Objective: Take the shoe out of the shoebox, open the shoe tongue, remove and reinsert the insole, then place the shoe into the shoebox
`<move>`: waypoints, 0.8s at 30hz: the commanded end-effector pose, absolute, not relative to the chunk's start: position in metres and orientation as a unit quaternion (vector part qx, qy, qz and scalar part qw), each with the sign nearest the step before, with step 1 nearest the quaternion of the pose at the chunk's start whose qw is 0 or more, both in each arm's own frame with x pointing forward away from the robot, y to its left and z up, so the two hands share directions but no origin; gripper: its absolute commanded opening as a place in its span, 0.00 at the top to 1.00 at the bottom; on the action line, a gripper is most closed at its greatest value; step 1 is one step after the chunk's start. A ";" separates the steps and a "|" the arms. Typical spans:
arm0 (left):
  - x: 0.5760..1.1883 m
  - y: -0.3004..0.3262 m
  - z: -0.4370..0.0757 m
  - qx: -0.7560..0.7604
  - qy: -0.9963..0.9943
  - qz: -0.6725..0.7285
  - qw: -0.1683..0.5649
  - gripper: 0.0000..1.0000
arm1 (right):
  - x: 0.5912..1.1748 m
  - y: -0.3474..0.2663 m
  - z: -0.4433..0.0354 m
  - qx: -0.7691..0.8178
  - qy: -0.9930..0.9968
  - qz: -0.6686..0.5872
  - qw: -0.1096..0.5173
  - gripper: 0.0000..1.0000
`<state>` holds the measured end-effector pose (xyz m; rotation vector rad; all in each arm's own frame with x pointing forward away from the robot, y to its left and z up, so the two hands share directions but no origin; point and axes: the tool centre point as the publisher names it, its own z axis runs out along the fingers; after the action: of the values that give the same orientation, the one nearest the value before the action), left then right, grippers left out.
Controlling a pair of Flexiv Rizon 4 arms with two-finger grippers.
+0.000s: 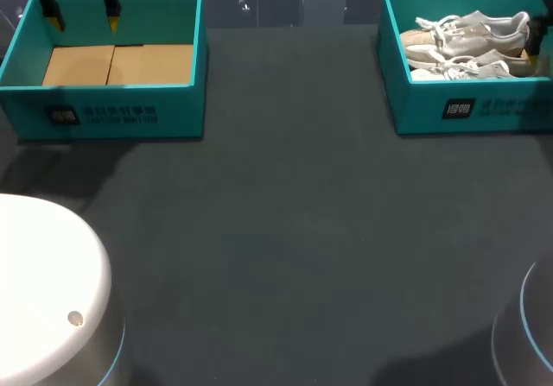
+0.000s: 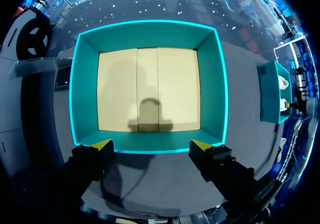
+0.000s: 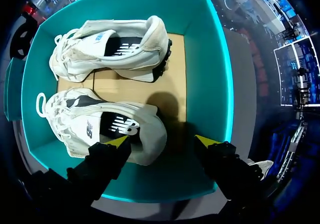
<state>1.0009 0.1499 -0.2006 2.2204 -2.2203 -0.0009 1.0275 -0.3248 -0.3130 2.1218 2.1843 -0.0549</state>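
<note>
Two teal shoeboxes, a tool hanging open over each.
The left tool (image 2: 151, 145) spreads wide over the left shoebox (image 1: 104, 114), cardboard floor showing. Across the dark counter (image 1: 285, 230), the right shoebox (image 1: 467, 110) holds both white shoes (image 3: 100, 126) side by side, with the right tool (image 3: 164, 143) parted above one heel.

left shoebox (image 1: 121, 114), right shoebox (image 1: 484, 110): teal (tan floors) | shoes (image 3: 150, 53): off-white | insoles (image 3: 116, 44): black | table (image 1: 285, 230): dark grey
</note>
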 end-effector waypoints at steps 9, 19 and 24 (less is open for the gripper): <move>1.001 0.150 -0.200 0.707 -0.707 0.000 0.001 0.00 | 1.030 -0.323 -0.338 0.700 0.712 -0.021 0.048 0.18; 1.001 0.150 -0.200 0.707 -0.707 0.000 0.001 0.00 | 1.031 -0.323 -0.351 0.703 0.709 -0.023 0.046 0.22; 1.001 0.150 -0.200 0.707 -0.707 0.000 0.001 0.00 | 1.030 -0.325 -0.356 0.704 0.708 -0.025 0.044 0.32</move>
<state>1.0009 0.1499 -0.2006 2.2204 -2.2203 -0.0009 1.0275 -0.3248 -0.3530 2.1490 2.1648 -0.0737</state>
